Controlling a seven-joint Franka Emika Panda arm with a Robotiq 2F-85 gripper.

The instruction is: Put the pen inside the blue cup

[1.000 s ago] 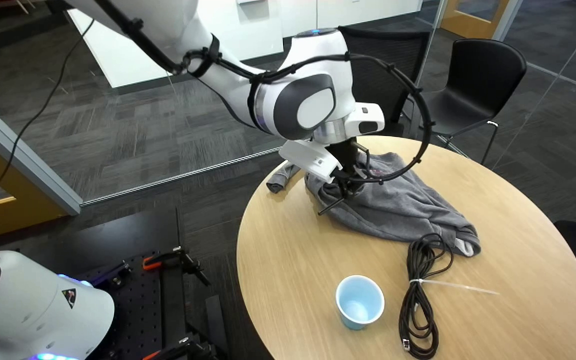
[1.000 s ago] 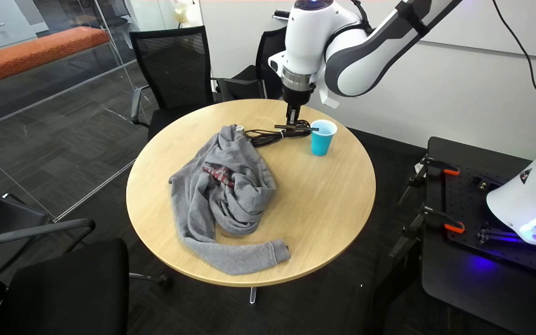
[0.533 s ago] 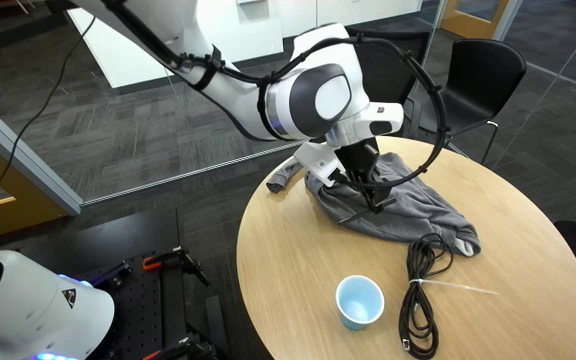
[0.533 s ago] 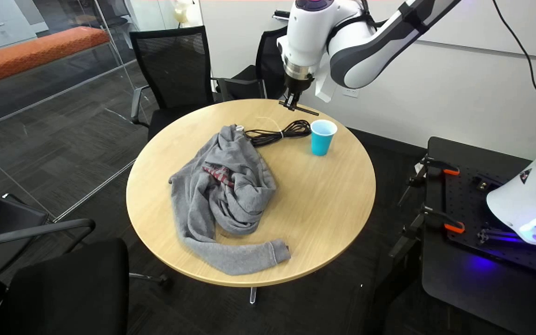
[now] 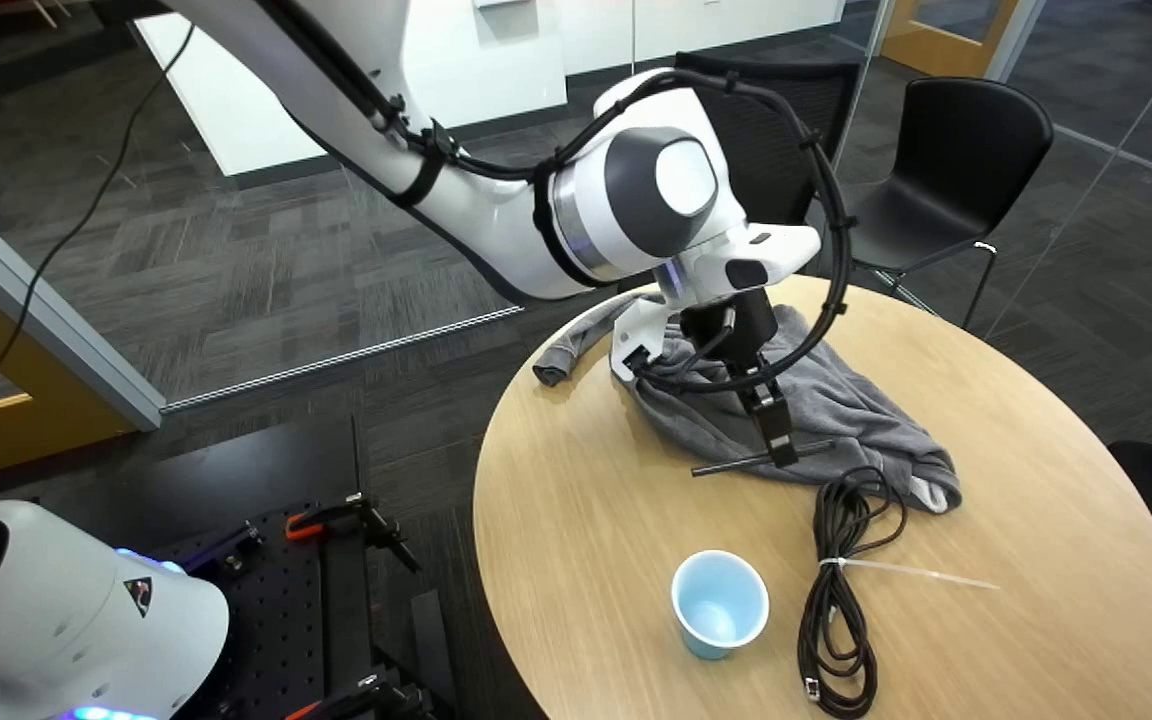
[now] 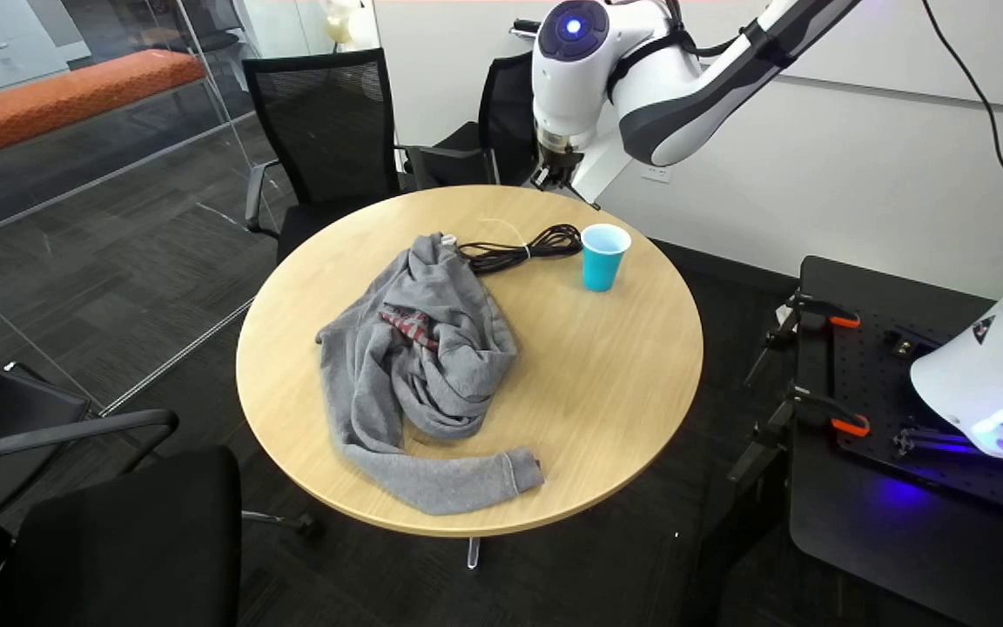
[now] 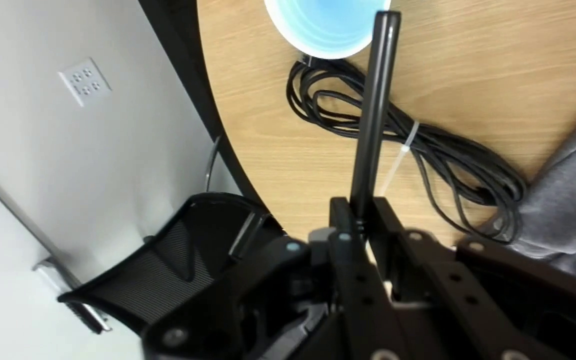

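The table (image 5: 586,530) is bearing the spread. The cloth (image 6: 454,374) is lying well apart from the cup (image 5: 719,605); the cable (image 6: 545,250) is lying just beside it. The gripper (image 7: 361,212) is hanging above the table, apart from the cup, its jaws clamping on the pen (image 7: 375,100). The cup is standing upright. In the wrist view the pen is overlapping its rim, but in an exterior view the pen (image 5: 731,466) is hanging clear of it; how high, the views are leaving uncertain.

The pen is lying crosswise in the grip, and I am judging that the main danger: coming down at this angle would be laying it across the cup or pushing the cup over. A knock on the rim could be twisting the pen, since it is being gripped partway along, both ends sticking out.
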